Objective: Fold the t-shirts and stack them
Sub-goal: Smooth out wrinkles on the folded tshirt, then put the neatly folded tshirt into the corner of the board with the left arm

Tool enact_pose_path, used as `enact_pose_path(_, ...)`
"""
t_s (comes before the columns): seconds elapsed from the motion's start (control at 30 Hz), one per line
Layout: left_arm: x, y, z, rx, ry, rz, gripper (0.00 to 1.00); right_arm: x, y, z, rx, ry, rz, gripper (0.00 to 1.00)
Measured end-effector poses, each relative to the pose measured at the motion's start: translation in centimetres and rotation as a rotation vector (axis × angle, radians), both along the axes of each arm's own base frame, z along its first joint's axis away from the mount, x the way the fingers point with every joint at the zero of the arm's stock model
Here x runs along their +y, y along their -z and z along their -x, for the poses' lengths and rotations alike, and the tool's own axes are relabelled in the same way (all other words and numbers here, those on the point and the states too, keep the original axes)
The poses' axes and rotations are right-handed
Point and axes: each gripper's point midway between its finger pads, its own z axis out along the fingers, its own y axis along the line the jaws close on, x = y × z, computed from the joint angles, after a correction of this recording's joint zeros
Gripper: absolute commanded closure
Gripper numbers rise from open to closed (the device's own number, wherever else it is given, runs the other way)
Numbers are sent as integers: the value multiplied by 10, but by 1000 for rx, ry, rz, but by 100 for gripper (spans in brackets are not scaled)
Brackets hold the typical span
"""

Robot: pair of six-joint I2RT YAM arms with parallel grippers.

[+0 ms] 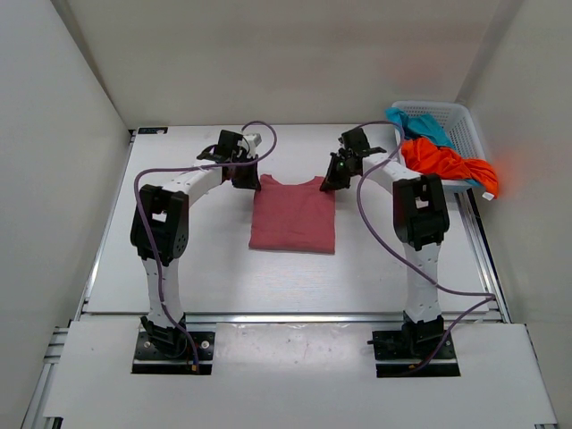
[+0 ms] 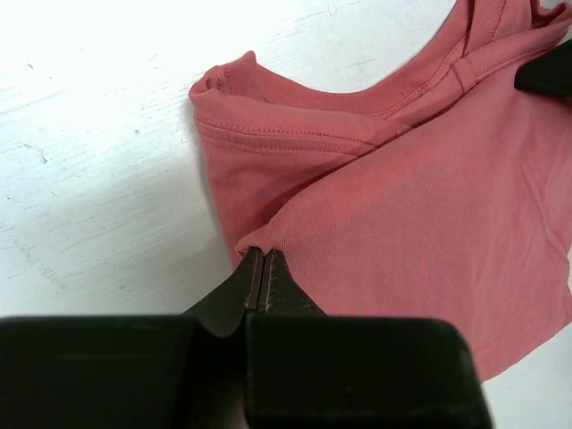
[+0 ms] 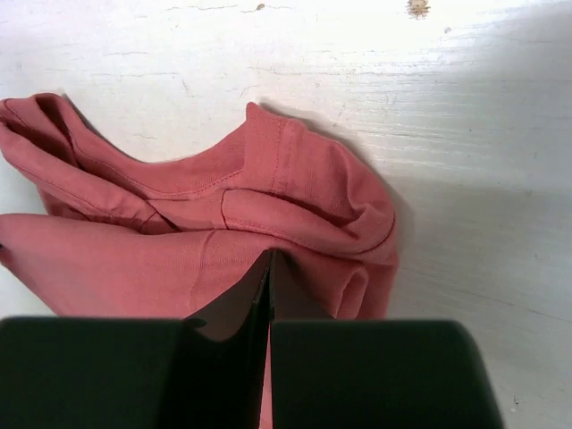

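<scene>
The rose-pink t-shirt point(image 1: 293, 214) lies partly folded in the middle of the table, collar toward the back. My left gripper point(image 1: 248, 181) is shut on its far left shoulder edge, and in the left wrist view the gripper point(image 2: 261, 253) pinches a fold of the pink cloth point(image 2: 420, 206). My right gripper point(image 1: 333, 183) is shut on the far right shoulder; the right wrist view has its tips point(image 3: 271, 256) closed on bunched pink cloth point(image 3: 116, 259) below the collar. The orange t-shirt point(image 1: 450, 164) and the teal-blue t-shirt point(image 1: 418, 125) hang crumpled out of the basket.
A white lattice basket point(image 1: 468, 121) stands at the table's back right corner, close behind the right arm. White walls enclose the table on the left, back and right. A metal rail point(image 1: 286, 319) runs along the near edge.
</scene>
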Motion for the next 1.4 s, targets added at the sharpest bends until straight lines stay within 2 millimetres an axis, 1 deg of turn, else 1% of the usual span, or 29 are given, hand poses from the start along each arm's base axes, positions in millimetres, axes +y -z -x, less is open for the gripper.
enact_pose_path(0.07, 0, 0, -1, -2, -1, -1, 92, -1, 0, -1, -2, 3, 10, 100)
enact_pose_path(0.1, 1, -1, -1, -2, -1, -1, 84, -1, -1, -2, -4, 2, 13, 100)
enact_pose_path(0.13, 1, 0, -1, -2, -2, -3, 71, -2, -2, -2, -5, 0, 16, 100)
enact_pose_path(0.17, 3, 0, -1, 1, -5, -5, 62, -2, -4, -4, -10, -1, 20, 100)
enact_pose_path(0.2, 4, 0, -1, 2, -6, -7, 40, -3, -6, -5, -16, -3, 23, 100)
enact_pose_path(0.23, 6, 1, -1, 0, -7, -13, 23, -5, -8, -7, -20, -3, 26, 100)
enact_pose_path(0.3, 10, 1, -2, 3, -16, -21, 4, -8, -10, -9, -26, -5, 35, 100)
enact_pose_path(0.33, 12, 2, -3, 5, -25, -23, 2, -10, -12, -9, -31, -8, 46, 100)
enact_pose_path(0.43, 19, 0, -3, 6, -40, -21, 2, -17, -20, -4, -30, -10, 80, 99)
enact_pose_path(0.5, 26, -3, -1, 5, -52, -19, 2, -20, -33, 2, -40, -21, 97, 99)
enact_pose_path(0.6, 36, -9, 11, 11, -59, -16, 1, -24, -66, 11, -85, -41, 112, 98)
enact_pose_path(0.67, 41, -10, 21, 20, -53, -16, 1, -25, -94, 17, -140, -59, 107, 98)
enact_pose_path(0.7, 41, -9, 27, 27, -45, -18, 1, -26, -109, 23, -171, -69, 96, 98)
enact_pose_path(0.73, 40, -7, 35, 35, -33, -23, 1, -28, -120, 30, -186, -75, 83, 99)
enact_pose_path(0.77, 37, -5, 42, 44, -18, -31, 2, -30, -130, 38, -200, -79, 61, 98)
enact_pose_path(0.8, 34, -1, 50, 52, 4, -43, 2, -33, -138, 44, -216, -77, 43, 99)
enact_pose_path(0.83, 30, 3, 57, 60, 26, -56, 1, -38, -142, 50, -220, -72, 32, 99)
enact_pose_path(0.9, 22, 10, 69, 82, 64, -78, 1, -48, -142, 57, -220, -61, 34, 98)
enact_pose_path(0.97, 15, 17, 75, 98, 95, -88, 1, -53, -132, 62, -203, -60, 44, 98)
enact_pose_path(1.0, 15, 21, 75, 106, 98, -91, 1, -52, -126, 66, -192, -68, 50, 98)
enact_pose_path(1.1, 22, 38, 74, 147, 84, -110, 1, -51, -112, 77, -162, -97, 70, 98)
enact_pose_path(1.13, 23, 43, 72, 156, 84, -115, 1, -50, -111, 79, -163, -103, 73, 98)
enact_pose_path(1.17, 23, 42, 69, 157, 82, -108, 1, -52, -110, 81, -163, -103, 77, 98)
enact_pose_path(1.27, 20, 44, 63, 151, 84, -113, 4, -65, -118, 83, -188, -79, 89, 98)
enact_pose_path(1.3, 17, 43, 61, 148, 88, -110, 9, -71, -122, 82, -200, -64, 94, 98)
enact_pose_path(1.33, 13, 44, 60, 146, 93, -110, 18, -76, -127, 81, -215, -49, 99, 98)
enact_pose_path(1.37, 11, 44, 59, 149, 94, -104, 23, -80, -132, 80, -229, -36, 103, 98)
enact_pose_path(1.4, 8, 45, 58, 150, 98, -98, 31, -85, -135, 78, -238, -22, 107, 97)
